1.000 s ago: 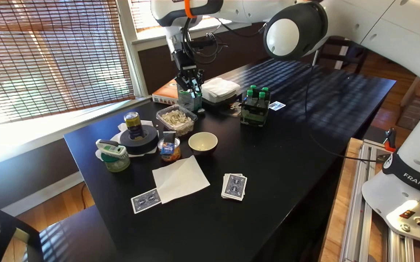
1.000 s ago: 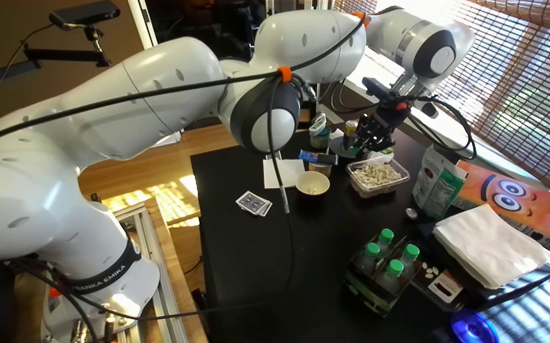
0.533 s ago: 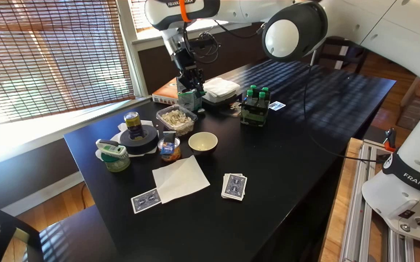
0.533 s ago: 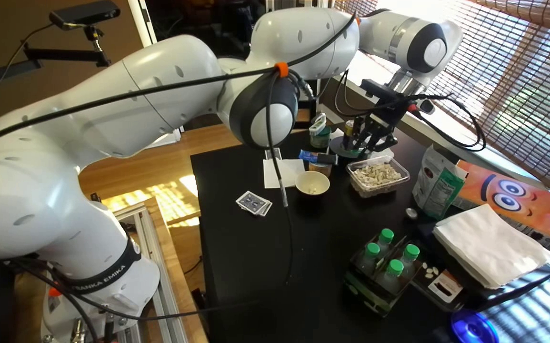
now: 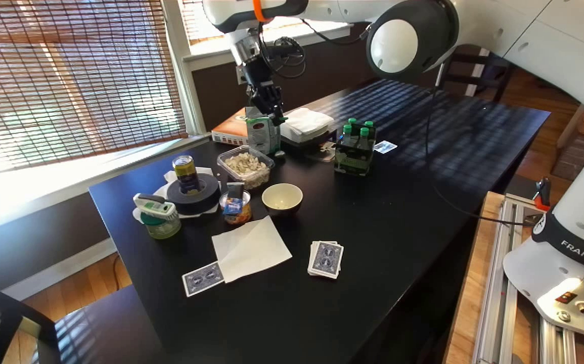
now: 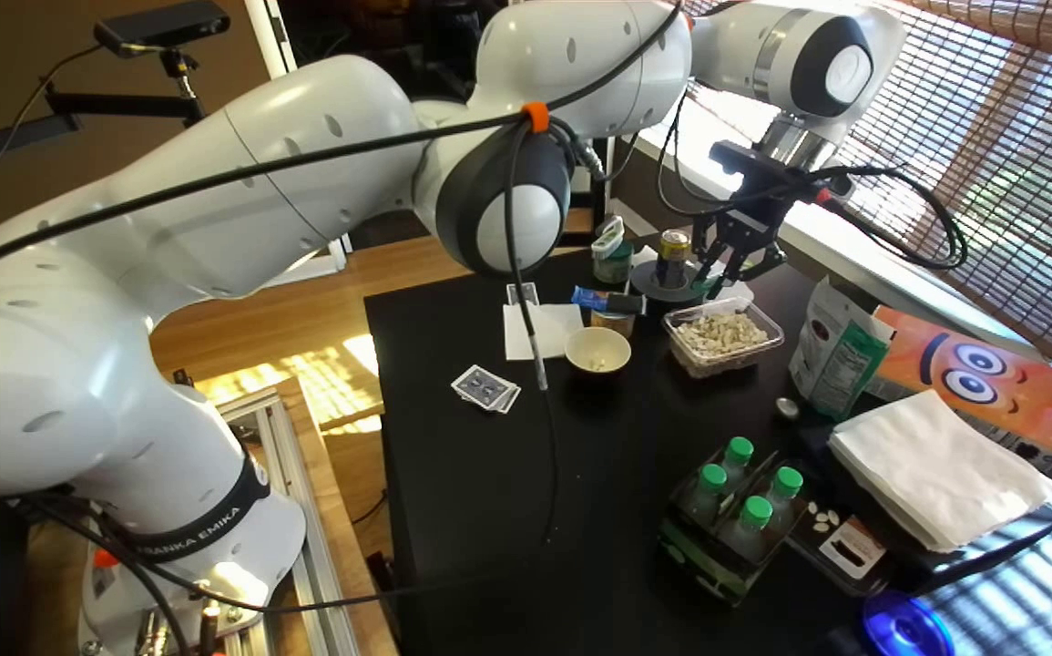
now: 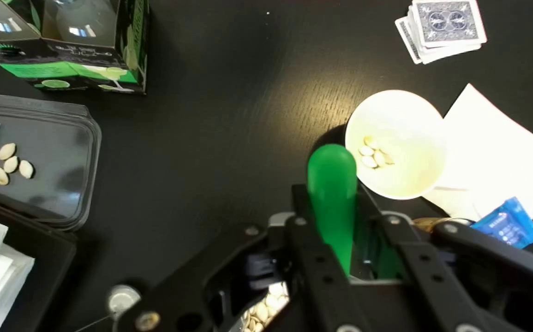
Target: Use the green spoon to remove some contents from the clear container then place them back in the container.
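Observation:
My gripper (image 5: 275, 112) is in the air above the table, beyond the bowl. It is shut on the green spoon (image 7: 332, 177), which shows between the fingers in the wrist view. The far part of the spoon is mostly hidden behind the fingers. I cannot tell whether it carries anything. Small green parts of it show in both exterior views (image 5: 278, 121) (image 6: 701, 285). The clear container (image 6: 717, 367), full of pale seeds (image 6: 719, 334), stands on the table below the gripper. In the wrist view the seeds (image 7: 266, 310) show only partly, past the left finger.
A cream bowl (image 5: 282, 194) with a few seeds stands close to the container. A pouch (image 6: 831, 351), an orange box (image 6: 990, 374), napkins (image 6: 940, 465) and a bottle carrier (image 5: 353, 162) are around. A can (image 6: 672, 260) stands on a dark disc. Playing cards (image 5: 326, 259) lie nearer.
My gripper has risen slightly and shifted a little, still holding the spoon; the spoon's tilt looks changed. The can beside it is more visible. The container and other objects have not moved.

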